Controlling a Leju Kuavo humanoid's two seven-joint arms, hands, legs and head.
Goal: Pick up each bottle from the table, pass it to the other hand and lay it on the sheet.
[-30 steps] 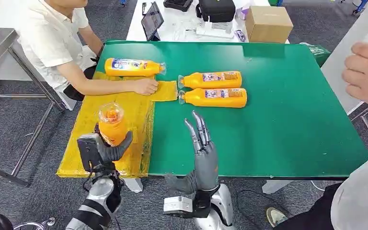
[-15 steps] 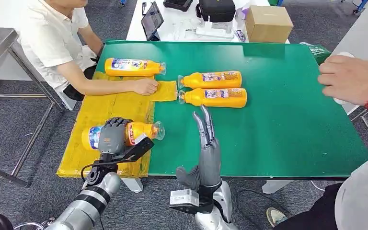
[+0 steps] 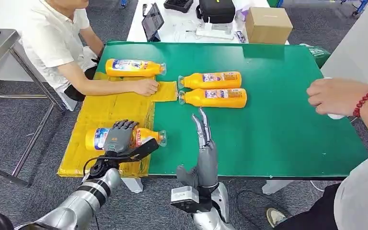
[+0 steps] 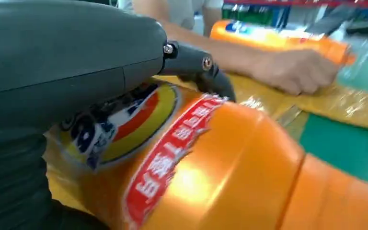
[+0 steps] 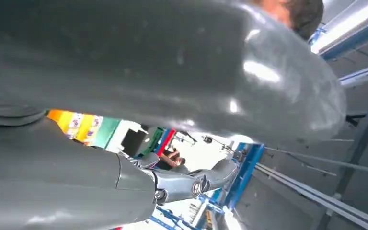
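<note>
My left hand (image 3: 117, 139) grips an orange bottle (image 3: 146, 135) that lies on its side on the yellow sheet (image 3: 103, 108), cap toward the green table (image 3: 278, 110). In the left wrist view the same bottle (image 4: 206, 172) sits under my left hand (image 4: 67, 62), its label showing. My right hand (image 3: 205, 148) stands upright near the table's front edge, fingers straight and apart, holding nothing. Two more orange bottles (image 3: 211, 79) (image 3: 213, 97) lie side by side on the table. Another bottle (image 3: 134, 67) lies at the sheet's far end.
A seated person rests a hand (image 3: 146, 86) on the sheet's far part. Another person's hand (image 3: 338, 96) with a red bead bracelet reaches in over the table's right edge. A cardboard box (image 3: 268, 23), a tablet and bags sit on the white table behind.
One second ago my left hand held the bottle upright above the sheet; it has since tipped it over and lowered it onto the sheet. The person's hand at right moved down and inward.
</note>
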